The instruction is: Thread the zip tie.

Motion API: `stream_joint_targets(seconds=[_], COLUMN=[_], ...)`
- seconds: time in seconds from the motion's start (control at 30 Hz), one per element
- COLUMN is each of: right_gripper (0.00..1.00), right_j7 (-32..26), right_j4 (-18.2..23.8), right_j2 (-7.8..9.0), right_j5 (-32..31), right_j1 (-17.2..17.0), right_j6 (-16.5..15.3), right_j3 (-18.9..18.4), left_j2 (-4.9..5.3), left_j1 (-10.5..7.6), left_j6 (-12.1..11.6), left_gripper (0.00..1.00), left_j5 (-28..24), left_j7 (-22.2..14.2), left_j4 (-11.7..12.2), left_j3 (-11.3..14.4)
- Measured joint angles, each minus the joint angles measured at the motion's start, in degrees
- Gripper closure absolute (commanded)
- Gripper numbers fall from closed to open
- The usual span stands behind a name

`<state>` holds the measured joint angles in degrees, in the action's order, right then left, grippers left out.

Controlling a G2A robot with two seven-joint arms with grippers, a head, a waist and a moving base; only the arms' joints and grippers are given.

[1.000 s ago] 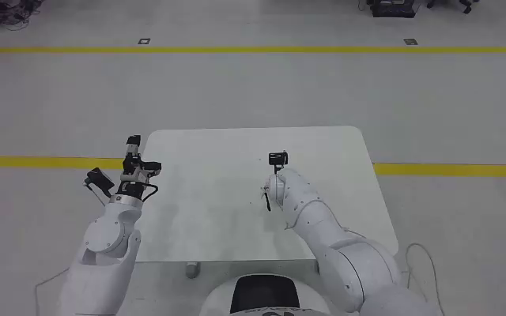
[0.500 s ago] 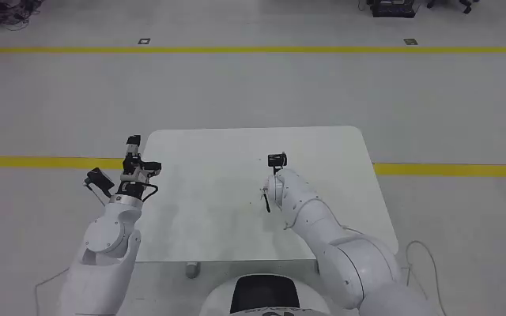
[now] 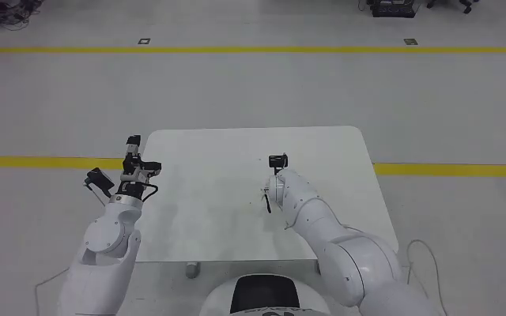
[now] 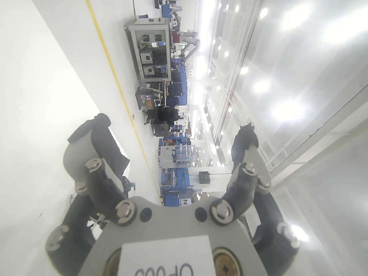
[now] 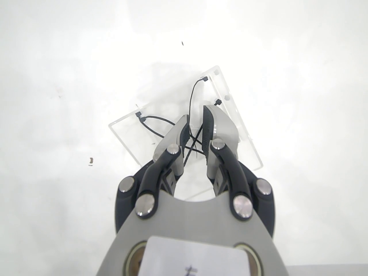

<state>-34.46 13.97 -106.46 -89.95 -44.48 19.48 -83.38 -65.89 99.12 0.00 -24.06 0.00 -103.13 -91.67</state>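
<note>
On the clear plate (image 5: pixel 129 132), lying flat and askew on the white table (image 3: pixel 213 158): four black zip ties (image 5: pixel 156 118), thin strands curving inward and crossing one another near the plate's middle. Heads in pairs well apart: two close together by a corner of the plate, two close to the long edge on the opposite side, next to the small holes there. Tails partly hidden behind the fingers over the plate's middle.

Directly above the plate, pointing down at it at a slant: right gripper (image 5: pixel 195 111). Fingers (image 5: pixel 221 127) set close but not together, a narrow gap between them, clamped on nothing. Strand crossing visible through that gap. Cannot tell whether the tips touch the plate or a tie, or hang just over them.

Well apart from the plate, off to its left at the table's edge: left gripper (image 4: pixel 172 123). Fingers spread wide, empty, aimed away from the plate and out toward the hall.

Off the plate on the bare table top: small dark speck (image 5: pixel 182 43) beyond one corner; small brown fleck (image 5: pixel 90 160) farther out on another side.
</note>
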Motion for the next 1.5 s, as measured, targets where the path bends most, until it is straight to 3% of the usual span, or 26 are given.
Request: stream_joint_targets(seconds=[0.37, 1.17, 1.27, 1.33, 1.5], right_gripper=[0.87, 0.88, 0.91, 1.00, 1.00], right_j7=[1.37, -1.33, -1.40, -1.45, -1.42], right_j4=[0.07, -1.71, -1.98, -2.10, -2.29], right_j2=[0.09, 0.73, 0.76, 0.77, 0.84], right_j5=[0.00, 0.00, 0.00, 0.00, 0.00], right_j1=[0.07, 1.25, 1.37, 1.43, 1.52], right_j6=[0.00, 0.00, 0.00, 0.00, 0.00], right_j3=[-0.02, -0.53, -0.56, -0.63, -0.81], left_j2=[0.00, 0.00, 0.00, 0.00, 0.00], left_j1=[0.00, 0.00, 0.00, 0.00, 0.00], left_j6=[0.00, 0.00, 0.00, 0.00, 0.00], left_gripper=[0.00, 0.00, 0.00, 0.00, 0.00], left_j5=[0.00, 0.00, 0.00, 0.00, 0.00], left_j7=[0.00, 0.00, 0.00, 0.00, 0.00], left_j4=[0.00, 0.00, 0.00, 0.00, 0.00], left_j3=[0.00, 0.00, 0.00, 0.00, 0.00])
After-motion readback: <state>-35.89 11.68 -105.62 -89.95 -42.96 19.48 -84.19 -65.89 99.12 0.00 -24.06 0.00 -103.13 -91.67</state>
